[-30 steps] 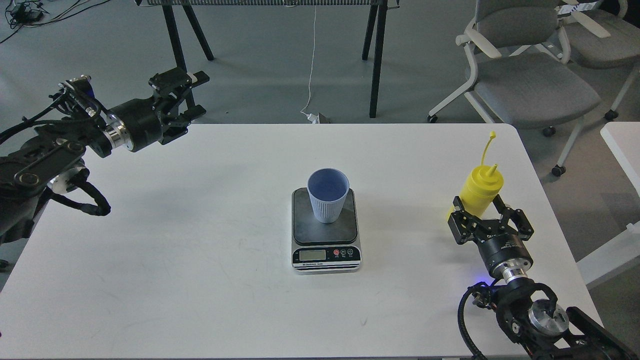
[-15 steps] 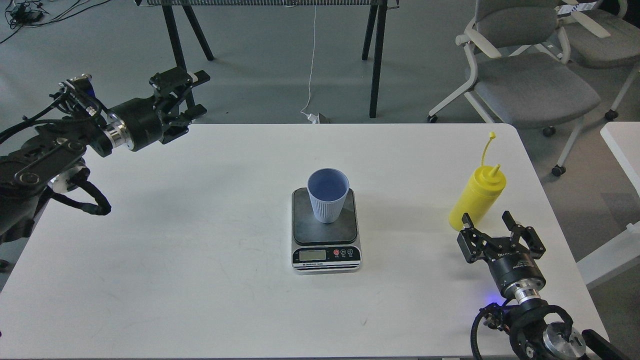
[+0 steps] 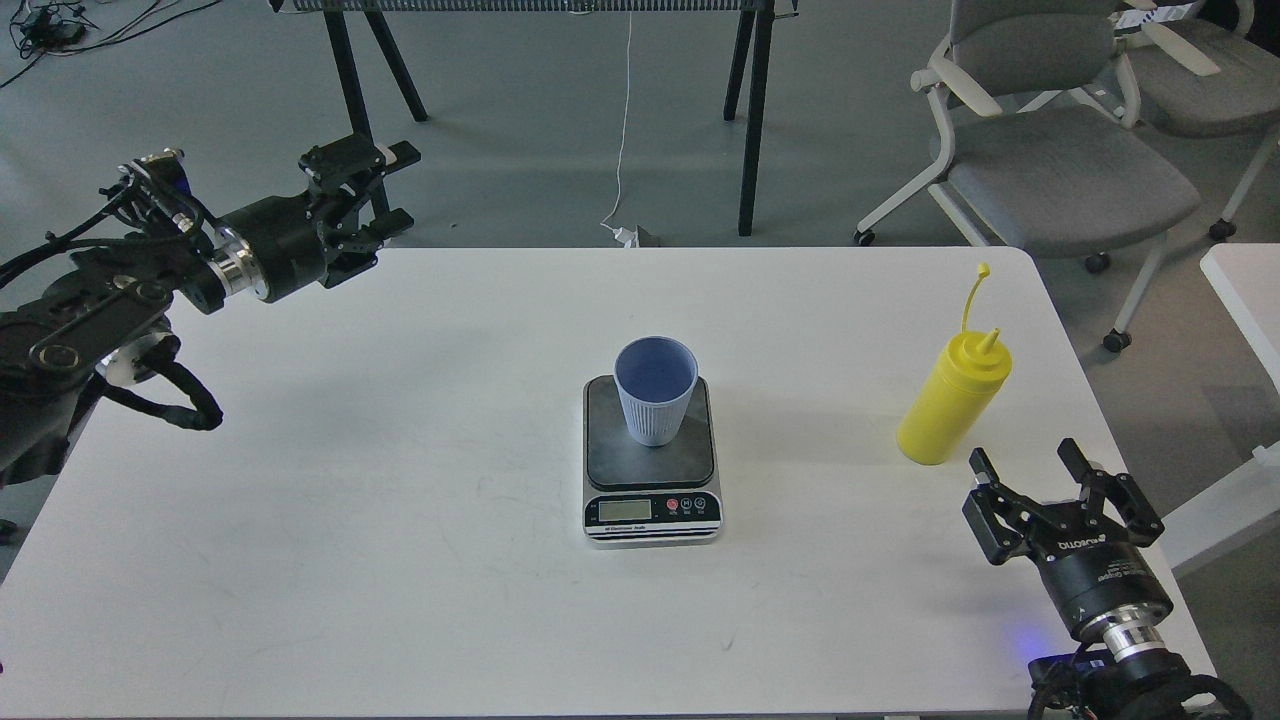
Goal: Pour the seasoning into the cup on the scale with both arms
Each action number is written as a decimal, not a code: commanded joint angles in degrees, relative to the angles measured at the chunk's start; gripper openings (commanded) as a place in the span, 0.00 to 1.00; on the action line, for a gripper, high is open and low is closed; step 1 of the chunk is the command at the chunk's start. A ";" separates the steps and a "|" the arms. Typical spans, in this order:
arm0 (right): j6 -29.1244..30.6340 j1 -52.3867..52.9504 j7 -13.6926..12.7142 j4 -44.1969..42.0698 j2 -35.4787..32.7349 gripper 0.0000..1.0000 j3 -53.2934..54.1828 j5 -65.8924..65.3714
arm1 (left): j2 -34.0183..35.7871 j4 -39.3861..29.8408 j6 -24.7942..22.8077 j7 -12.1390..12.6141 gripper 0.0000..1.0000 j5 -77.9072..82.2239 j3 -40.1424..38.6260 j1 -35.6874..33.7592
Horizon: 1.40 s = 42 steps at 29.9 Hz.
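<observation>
The light-blue ribbed cup stands upright on the dark plate of the silver scale at the table's middle. The yellow seasoning bottle stands upright at the right, its cap strap sticking up. My right gripper is open and empty, near the table's front right, a little in front of and to the right of the bottle, apart from it. My left gripper is open and empty, held above the table's far left edge, well away from the cup.
The white table ends close behind my left gripper and just right of the bottle. Black stand legs and grey office chairs stand on the floor beyond. A second white table edge shows at far right.
My right gripper has let go of the yellow bottle and drawn back toward the front right, leaving it standing. The left arm has barely moved.
</observation>
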 commanded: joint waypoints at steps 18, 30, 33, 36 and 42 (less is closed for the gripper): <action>0.00 17.59 -0.65 3.38 -24.90 0.95 11.81 -0.26 | 3.33 -4.44 0.00 0.00 0.90 -0.70 -0.52 -7.19; 0.00 51.98 -0.04 -17.09 -20.80 0.98 -19.14 -1.39 | 1.67 -4.44 0.00 0.00 0.91 -4.04 -1.05 -9.92; 0.00 55.06 -0.04 -21.58 -16.22 0.98 -21.17 -4.90 | 0.96 -3.91 0.00 0.00 0.92 -4.04 -1.13 -9.92; 0.00 56.29 0.05 -23.78 -13.50 0.99 -22.84 -8.51 | 1.48 -3.91 0.00 0.00 0.92 -4.13 -1.13 -9.66; 0.00 56.47 0.05 -25.02 -11.20 0.99 -23.11 -9.49 | 2.80 -3.82 0.00 0.00 0.93 -4.13 -3.41 -7.20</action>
